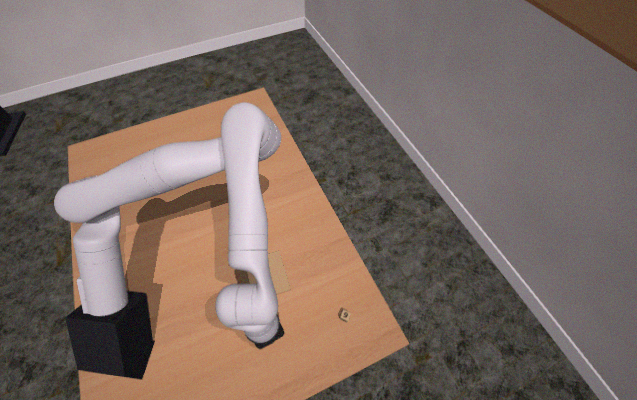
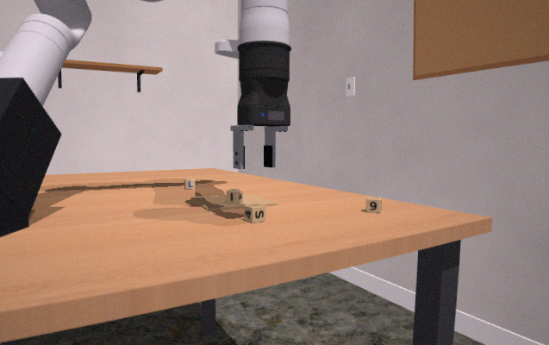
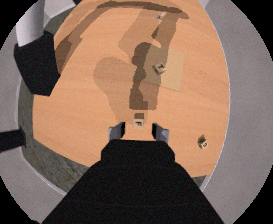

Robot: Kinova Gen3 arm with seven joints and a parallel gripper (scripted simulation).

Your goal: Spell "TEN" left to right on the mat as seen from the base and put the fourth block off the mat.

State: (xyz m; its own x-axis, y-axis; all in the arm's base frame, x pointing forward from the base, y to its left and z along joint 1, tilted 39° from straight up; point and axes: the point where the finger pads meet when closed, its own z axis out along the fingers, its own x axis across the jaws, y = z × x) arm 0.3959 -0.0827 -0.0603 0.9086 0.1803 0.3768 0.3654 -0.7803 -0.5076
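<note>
Item, mat [image 1: 280, 274] [image 2: 262, 200] [image 3: 172, 77]: is being carried flat by the counter [image 1: 318, 245] [image 2: 140, 267] [image 3: 202, 105]; is being partly covered from overhead by the white arm [image 1: 247, 200] [image 2: 265, 23] [image 3: 31, 22].
Item, block with a dark bar-like mark on one side [image 2: 234, 196] [image 3: 159, 68]: is being borne by the mat, turned askew to its edges; a T-like mark is being shown on top in the wrist view.
Item, S-marked block [image 2: 255, 214] [image 3: 138, 123]: is being supported on the counter, off the mat; its S side is being shown only in the exterior view, its upper face only in the wrist view, too small to read surely.
Item, 9-marked block [image 1: 344, 315] [image 2: 373, 205] [image 3: 203, 143]: is being shown in all three views, well apart from the mat.
Item, L-marked block [image 2: 190, 184] [image 3: 160, 16]: is being supported off the mat; its blue L is being displayed clearly in the exterior view.
Item, fingers [image 2: 238, 157]: are being held raised above the counter, spread wide and released, nothing being grasped; from overhead they are being hidden.
</note>
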